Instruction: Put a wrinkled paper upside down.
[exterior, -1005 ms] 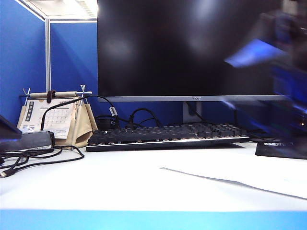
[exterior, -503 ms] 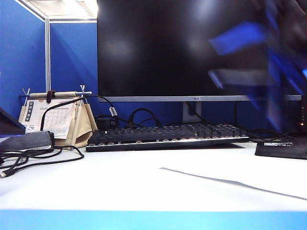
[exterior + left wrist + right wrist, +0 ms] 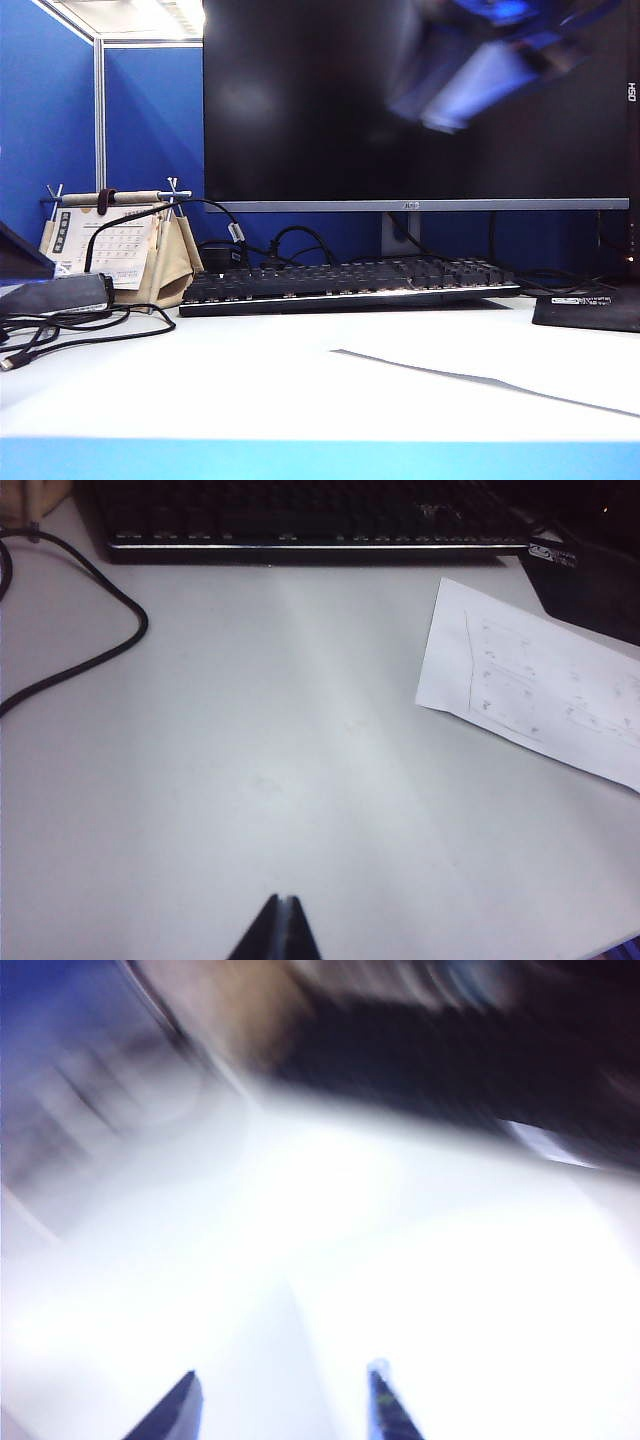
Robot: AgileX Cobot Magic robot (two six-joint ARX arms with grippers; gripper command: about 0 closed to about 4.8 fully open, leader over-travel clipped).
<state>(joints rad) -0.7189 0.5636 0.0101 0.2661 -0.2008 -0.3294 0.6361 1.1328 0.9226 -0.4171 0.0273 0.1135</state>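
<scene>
One wrinkled paper (image 3: 540, 695) lies flat on the table (image 3: 300, 780) near its right edge, just in front of the single keyboard (image 3: 350, 283), long axis running toward that edge. The left gripper (image 3: 277, 932), fingers pressed together and empty, hovers well to the paper's left. The right gripper (image 3: 285, 1405), fingers apart and empty, hangs blurred high above the paper's side of the table, probably the nearer arm.

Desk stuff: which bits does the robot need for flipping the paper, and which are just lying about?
Needed:
- paper, flat on the desk
- right pincer, open, raised
- left pincer, shut

Lying about:
- keyboard
- monitor
- calendar
- cable
</scene>
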